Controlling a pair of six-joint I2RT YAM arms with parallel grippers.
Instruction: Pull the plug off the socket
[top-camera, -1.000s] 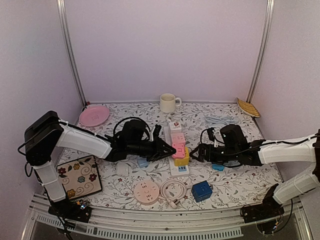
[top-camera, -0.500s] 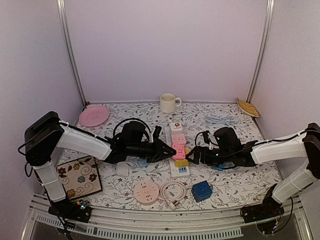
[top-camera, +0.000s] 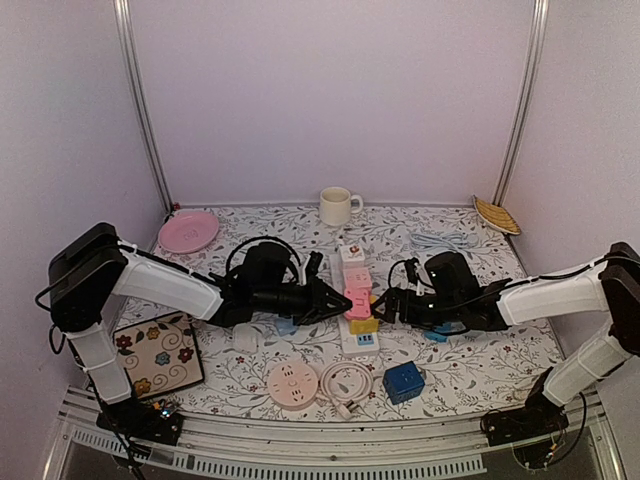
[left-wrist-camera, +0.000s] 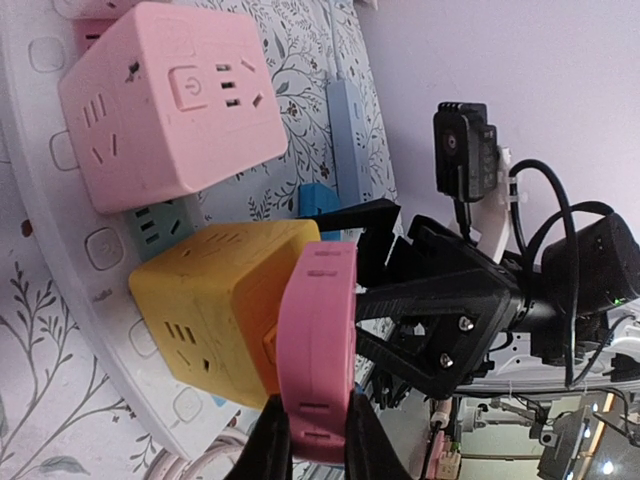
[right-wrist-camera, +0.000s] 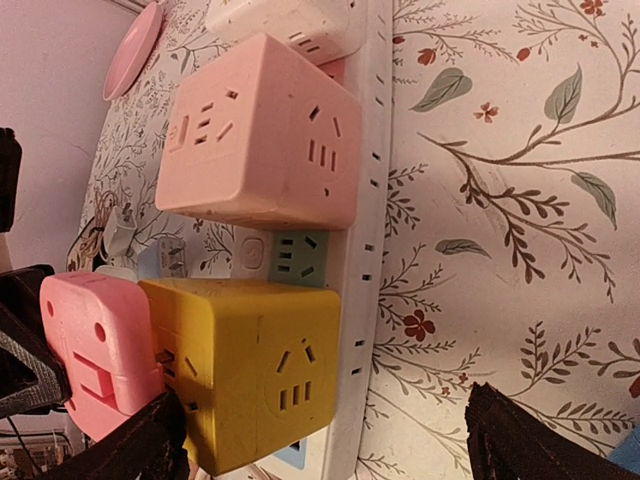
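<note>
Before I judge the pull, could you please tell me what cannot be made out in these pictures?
1. Left wrist view: the pins of the pink plug are hidden where it meets the yellow cube; the bottom edge cuts off the left claw.
2. Right wrist view: the right claw shows only two dark finger parts at the bottom edge.
3. Top view: the plug is too small, crowded between both claws.

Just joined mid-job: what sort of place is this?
Probably a robot test booth: plain lilac walls with metal posts, a floral-covered table, and staged props like the power strip and mug.
</note>
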